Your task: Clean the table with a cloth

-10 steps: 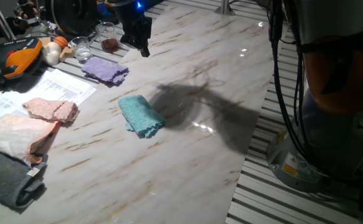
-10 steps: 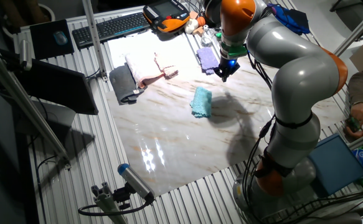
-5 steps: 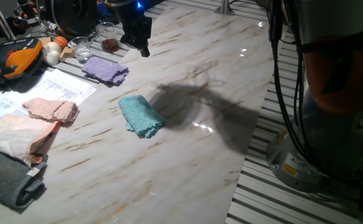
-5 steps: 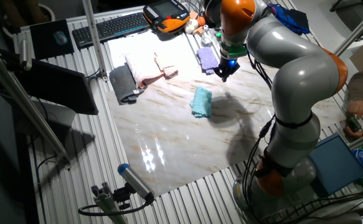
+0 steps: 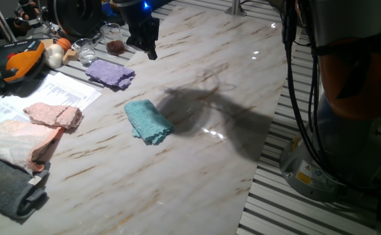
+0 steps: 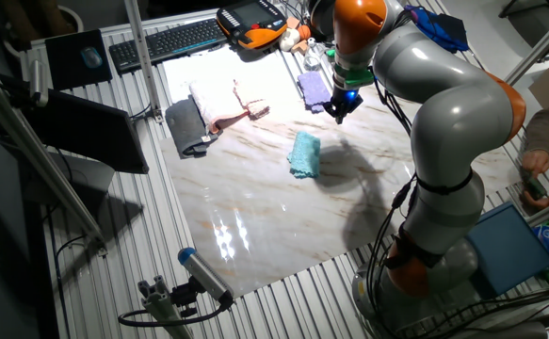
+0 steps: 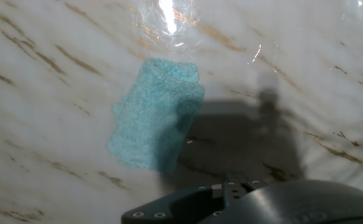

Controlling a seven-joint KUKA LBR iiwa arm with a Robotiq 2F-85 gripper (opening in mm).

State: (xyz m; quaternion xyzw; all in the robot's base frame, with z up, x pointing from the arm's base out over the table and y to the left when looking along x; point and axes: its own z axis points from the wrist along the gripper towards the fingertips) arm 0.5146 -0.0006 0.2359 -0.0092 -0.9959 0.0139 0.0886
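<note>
The teal cloth lies folded on the white marble table, near its middle. It also shows in the other fixed view and in the hand view. My gripper hangs in the air above the far part of the table, behind the cloth and apart from it; in the other fixed view it is above and to the right of the cloth. It is dark, holds nothing, and its fingers look closed together. The hand view shows only the gripper body at the bottom edge.
A purple cloth lies at the far left of the table, with pink cloths and a grey cloth on the left. Glass jars and an orange pendant stand at the back left. The arm's base is on the right.
</note>
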